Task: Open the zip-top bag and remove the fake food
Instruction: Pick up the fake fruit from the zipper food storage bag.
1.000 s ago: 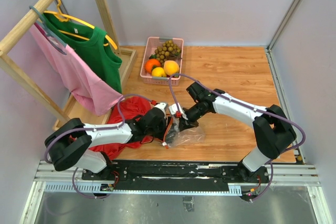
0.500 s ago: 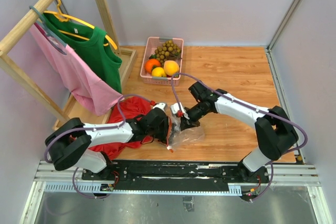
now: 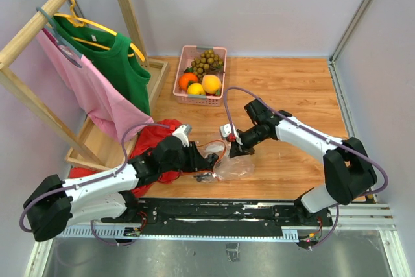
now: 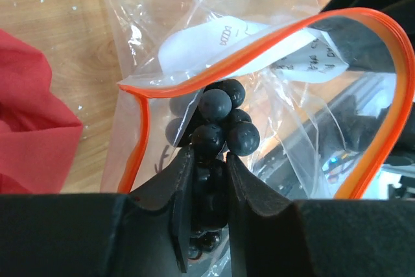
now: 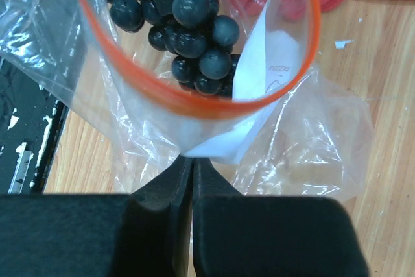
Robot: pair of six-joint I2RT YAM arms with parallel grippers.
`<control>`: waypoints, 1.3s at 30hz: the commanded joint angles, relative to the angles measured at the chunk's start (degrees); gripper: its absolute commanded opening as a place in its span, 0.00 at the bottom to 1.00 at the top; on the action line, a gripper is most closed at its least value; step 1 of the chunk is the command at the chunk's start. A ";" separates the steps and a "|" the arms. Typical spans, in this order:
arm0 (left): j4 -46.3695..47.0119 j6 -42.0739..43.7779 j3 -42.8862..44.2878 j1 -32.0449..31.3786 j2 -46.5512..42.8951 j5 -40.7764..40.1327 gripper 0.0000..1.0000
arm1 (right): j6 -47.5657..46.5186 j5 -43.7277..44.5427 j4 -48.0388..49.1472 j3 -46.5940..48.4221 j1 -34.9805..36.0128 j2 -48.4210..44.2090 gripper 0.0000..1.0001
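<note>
- The black rail [image 3: 220,211] that carries both arm bases runs along the near edge of the desk [image 3: 292,89].
- The left tool [image 4: 209,154] lies low over the wood, just right of the red cloth [image 3: 155,139]. Its jaws are drawn in to a narrow gap and clamp the lower balls of the dark purple bunch [image 4: 217,118].
- That bunch sits in the open mouth of the zip-top bag [image 3: 235,167], its top balls standing clear above the fingertips [image 4: 185,160].
- The bag lies crumpled on the desk between the two tools. Its orange-red zip strip [image 4: 259,47] is spread into a wide loop, and a white label [image 5: 272,63] shows through the clear plastic.
- The right tool [image 5: 192,161] meets the bag from the far right side. Its jaws are pressed fully together and pinch the plastic just under the strip, holding that side of the mouth up.
- The red cloth is bunched at the left, touching the left arm and close beside the bag.
- Farther back, near the wall, stands the pink basket [image 3: 188,50], well apart from the bag. It holds a tan-brown bunch [image 3: 207,61], an orange [image 3: 188,80], a lemon [image 3: 196,89] and a yellow-orange fruit [image 3: 211,83].
- At the far left a wooden rack [image 3: 39,24] carries a green shirt [image 3: 113,63] and a pink shirt [image 3: 91,98] on hangers.
</note>
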 commanded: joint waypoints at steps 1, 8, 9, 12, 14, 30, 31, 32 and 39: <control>7.23 -6.86 -3.54 2.83 -3.90 4.31 0.00 | -3.45 -5.64 -2.69 -0.63 0.87 -2.60 0.01; 11.99 -10.95 -4.22 5.20 -5.18 4.64 0.00 | -5.54 -4.26 -3.53 -0.87 6.98 -2.10 0.01; 12.60 -11.50 -4.21 5.34 -5.11 4.57 0.00 | -5.27 -3.62 -3.21 -0.87 7.51 -1.96 0.01; 14.64 -12.94 -4.34 5.57 -4.82 4.12 0.00 | -4.25 -1.60 -2.07 -0.65 8.59 -1.55 0.01; 15.78 -13.92 -4.63 5.71 -4.86 3.92 0.00 | -4.17 -0.22 -1.78 -0.60 8.90 -1.34 0.01; 14.74 -22.96 -9.28 9.27 -13.89 13.10 0.00 | -3.37 12.76 0.41 -0.57 4.61 -1.13 0.01; 14.31 -22.64 -9.29 9.27 -14.51 13.45 0.00 | -2.66 12.37 0.41 -0.19 3.41 -0.86 0.01; 13.94 -22.25 -9.32 9.26 -15.26 13.67 0.00 | -2.29 12.01 0.40 0.08 2.05 -0.73 0.01; 13.70 -22.52 -8.43 9.48 -23.27 9.52 0.00 | -1.94 10.37 0.14 -0.34 -5.50 -2.29 0.01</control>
